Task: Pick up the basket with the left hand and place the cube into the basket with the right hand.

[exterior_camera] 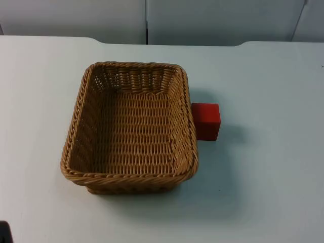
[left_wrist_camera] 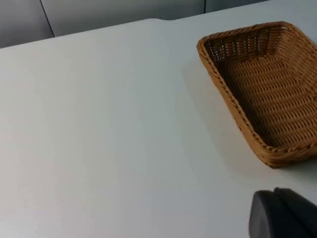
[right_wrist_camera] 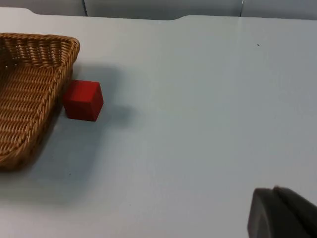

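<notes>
Nothing of the task looks started. The basket point(exterior_camera: 132, 127) sits flat on the white counter point(exterior_camera: 273, 192), the cube point(exterior_camera: 206, 121) lies outside it, and both the lift and the drop-in are still to do.

Nearest first: in the left wrist view a black fingertip of the left gripper point(left_wrist_camera: 283, 214) stands well short of the basket point(left_wrist_camera: 265, 84), with bare counter point(left_wrist_camera: 109, 139) between them. In the right wrist view a fingertip of the right gripper point(right_wrist_camera: 282, 213) is likewise well apart from the cube point(right_wrist_camera: 83, 100), across open counter point(right_wrist_camera: 208, 124). Both grippers are pressed together, though one tip each is all there is in view. Neither holds anything. A small dark shape sits at the lower left corner of the top view (unidentifiable).

Centre of the top view: the basket is rectangular, tan woven wicker with a braided rim and flaring walls, and has nothing in it. The cube is plain red with crisp edges, just beside the basket's right wall at mid-frame right, apparently touching or nearly so. The right wrist view shows it tucked against the basket point(right_wrist_camera: 29, 89) near the far corner, casting a soft shadow.

Farthest: the grey partition wall point(exterior_camera: 212, 20) across the upper edge.

My judgement is that the cube's closeness to the wall could crowd the right gripper's approach.
</notes>
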Controlling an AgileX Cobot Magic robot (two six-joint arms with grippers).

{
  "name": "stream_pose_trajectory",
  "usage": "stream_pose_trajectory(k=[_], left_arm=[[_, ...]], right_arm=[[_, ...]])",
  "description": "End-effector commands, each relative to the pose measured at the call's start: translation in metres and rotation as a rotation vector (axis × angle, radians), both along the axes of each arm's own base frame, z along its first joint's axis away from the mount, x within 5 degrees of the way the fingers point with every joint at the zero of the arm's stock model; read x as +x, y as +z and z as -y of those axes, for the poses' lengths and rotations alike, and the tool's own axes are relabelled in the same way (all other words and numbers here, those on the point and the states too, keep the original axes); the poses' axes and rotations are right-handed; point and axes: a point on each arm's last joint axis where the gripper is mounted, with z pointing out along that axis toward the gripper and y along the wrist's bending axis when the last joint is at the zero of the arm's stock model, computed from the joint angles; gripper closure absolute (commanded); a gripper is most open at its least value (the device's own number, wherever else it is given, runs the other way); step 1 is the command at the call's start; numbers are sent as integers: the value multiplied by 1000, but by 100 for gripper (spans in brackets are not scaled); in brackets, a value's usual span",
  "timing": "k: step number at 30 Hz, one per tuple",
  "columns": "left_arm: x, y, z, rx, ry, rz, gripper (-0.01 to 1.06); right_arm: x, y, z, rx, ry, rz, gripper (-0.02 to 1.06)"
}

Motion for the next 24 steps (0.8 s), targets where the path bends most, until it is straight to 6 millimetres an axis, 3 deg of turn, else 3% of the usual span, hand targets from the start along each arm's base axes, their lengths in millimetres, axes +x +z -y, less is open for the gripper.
stream_pose_trajectory(k=[1, 4, 8, 10, 13, 14, 17, 18, 19, 21, 23, 24], left_arm=[[0, -1, 0, -9, 1, 4, 105], [0, 0, 3, -37, -12, 9, 105], [3, 10, 15, -223, -69, -17, 105], [23, 16, 27, -329, -155, -145, 105], [61, 14, 39, -331, -274, -312, 105], [61, 14, 39, -331, -274, -312, 105], [112, 1, 46, -329, -345, -439, 105], [112, 1, 46, -329, -345, -439, 105], [136, -7, 48, -362, -347, -454, 104], [166, -20, 51, -398, -343, -507, 97], [192, -32, 53, -415, -338, -578, 82], [192, -32, 53, -415, -338, -578, 82]], right_arm=[[0, -1, 0, 0, 6, 7, 105], [0, -1, 0, 0, 6, 7, 105], [0, -1, 0, 0, 6, 7, 105], [0, -1, 0, 0, 6, 7, 105], [0, -1, 0, 0, 6, 7, 105], [0, -1, 0, 0, 6, 7, 105], [0, -1, 0, 0, 6, 7, 105], [0, -1, 0, 0, 6, 7, 105], [0, -1, 0, 0, 6, 7, 105], [0, -1, 0, 0, 6, 7, 105], [0, -1, 0, 0, 6, 7, 105], [0, -1, 0, 0, 6, 7, 105]])
